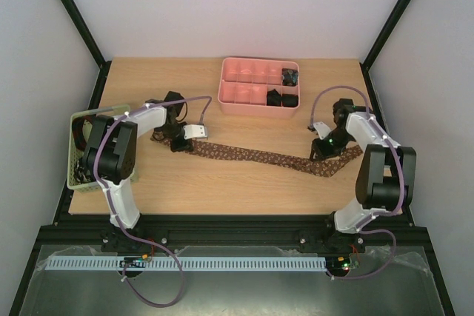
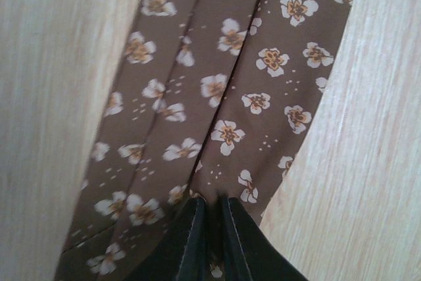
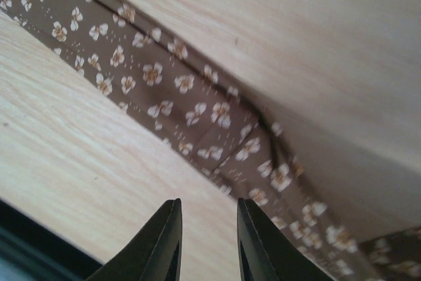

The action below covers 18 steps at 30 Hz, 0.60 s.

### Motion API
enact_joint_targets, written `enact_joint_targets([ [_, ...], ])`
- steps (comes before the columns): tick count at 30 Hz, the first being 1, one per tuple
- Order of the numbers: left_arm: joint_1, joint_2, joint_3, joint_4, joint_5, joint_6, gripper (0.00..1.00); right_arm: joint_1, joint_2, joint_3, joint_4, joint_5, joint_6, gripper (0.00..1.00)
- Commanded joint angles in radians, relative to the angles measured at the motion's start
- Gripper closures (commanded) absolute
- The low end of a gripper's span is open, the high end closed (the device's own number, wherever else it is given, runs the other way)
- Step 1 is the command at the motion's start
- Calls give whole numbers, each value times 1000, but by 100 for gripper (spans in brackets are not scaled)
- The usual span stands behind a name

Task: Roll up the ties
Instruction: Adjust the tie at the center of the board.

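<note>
So, early days on this one: the brown tie [image 1: 252, 156] lies flat and unrolled across the table [image 1: 222, 190] between both arms, while a few dark coils [image 1: 274, 98] already sit in the pink tray [image 1: 259, 107]. Left gripper [image 2: 212, 205] is pinched on the tie near its left end. Right gripper [image 3: 209, 203] is spread apart over bare wood beside it, holding nothing.

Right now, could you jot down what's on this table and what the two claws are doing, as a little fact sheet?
tie in work: brown tie, flowered, laid out across the table
left gripper: shut on the tie near its left end
right gripper: open, near the tie's right end, gripping nothing
pink tray: three dark rolled ties in its right-hand compartments
green basket: at the table's left edge
</note>
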Motion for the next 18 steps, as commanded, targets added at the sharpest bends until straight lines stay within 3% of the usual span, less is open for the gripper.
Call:
enact_joint_targets([
  [1, -13, -15, -27, 6, 10, -1, 89, -16, 33, -18, -128, -124, 112, 76],
  [7, -13, -20, -30, 13, 6, 4, 89, -46, 97, 0, -50, 9, 202, 79],
  [18, -13, -21, -41, 26, 12, 3, 89, -47, 190, 18, 34, 100, 254, 68],
])
